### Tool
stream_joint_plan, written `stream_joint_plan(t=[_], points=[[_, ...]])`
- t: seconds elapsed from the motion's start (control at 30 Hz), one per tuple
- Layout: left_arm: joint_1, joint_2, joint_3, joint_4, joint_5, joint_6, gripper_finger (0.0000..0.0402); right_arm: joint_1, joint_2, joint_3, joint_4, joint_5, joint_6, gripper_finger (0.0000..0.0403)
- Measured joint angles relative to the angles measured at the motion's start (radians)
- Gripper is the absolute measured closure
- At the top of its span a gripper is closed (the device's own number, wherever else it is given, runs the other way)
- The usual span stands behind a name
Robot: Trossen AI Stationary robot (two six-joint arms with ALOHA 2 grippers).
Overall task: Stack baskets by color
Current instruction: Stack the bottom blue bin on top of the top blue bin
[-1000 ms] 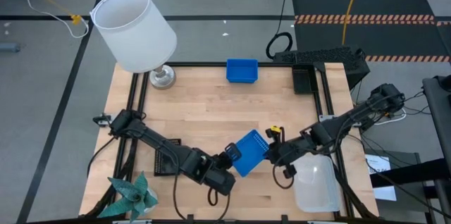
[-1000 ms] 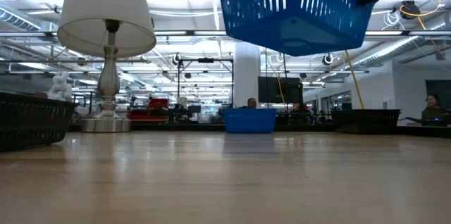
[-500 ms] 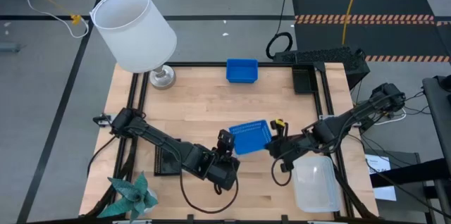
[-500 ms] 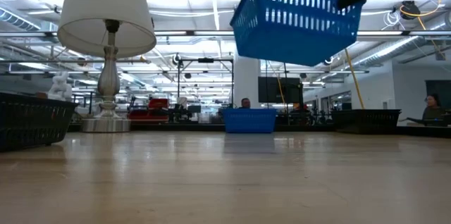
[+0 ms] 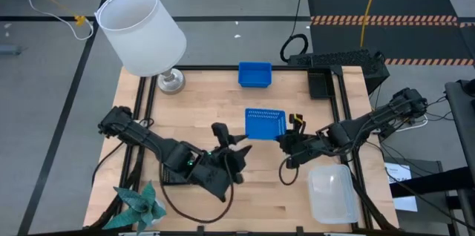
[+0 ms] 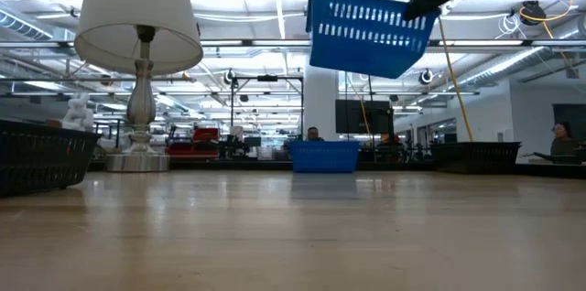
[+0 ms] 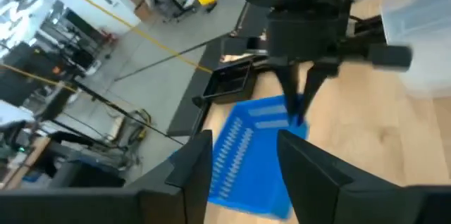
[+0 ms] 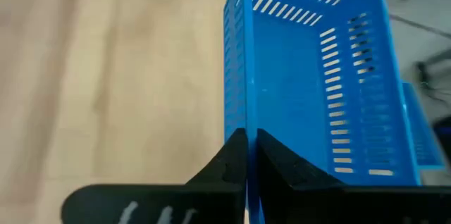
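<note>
My right gripper (image 5: 285, 141) is shut on a blue slotted basket (image 5: 265, 125), which hangs in the air over the table's middle (image 6: 366, 33). My left gripper (image 5: 231, 140) stands open just left of that basket and touches nothing; its fingers (image 7: 194, 171) frame the basket from afar. A second blue basket (image 5: 254, 74) rests on its bottom at the far edge. One black basket (image 5: 320, 84) sits at the far right, another (image 5: 171, 171) lies under my left arm. A clear basket (image 5: 332, 193) rests at the near right. My right gripper pinches one side wall of the blue basket (image 8: 243, 115) near its near-right corner, one finger inside the basket and one outside. The fingers come slanting down from the table's right. The basket is lifted clear of the table, open side up and slightly tilted.
A white lampshade (image 5: 141, 32) on a metal base (image 5: 171, 82) stands at the far left. A teal paper plant (image 5: 141, 206) sits at the near left corner. Bare wood (image 5: 223, 110) lies between the held basket and the far edge.
My left gripper has let go of the blue basket, opened, rolled and moved a little toward the far edge while rising. The basket, held by my right gripper alone, has swung from a diagonal pose to square with the table and gone toward the far edge.
</note>
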Motion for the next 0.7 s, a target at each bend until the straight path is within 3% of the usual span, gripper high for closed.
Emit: stream_joint_plan(t=[0.2, 0.3, 0.57, 0.7], points=[[0.024, 0.057, -0.003, -0.031, 0.246, 0.048, 0.0255, -0.026, 0.007, 0.0, 0.012, 0.035, -0.001, 0.0395], [0.068, 0.088, -0.003, -0.073, 0.261, 0.071, 0.0243, -0.028, 0.013, -0.001, 0.021, 0.031, -0.003, 0.0394], [0.159, 0.161, -0.003, -0.077, 0.278, 0.094, 0.0145, -0.028, 0.029, -0.001, 0.026, 0.004, -0.027, 0.0394], [0.188, 0.176, -0.003, -0.072, 0.285, 0.097, 0.0142, -0.028, 0.029, -0.001, 0.028, 0.005, -0.04, 0.0394]])
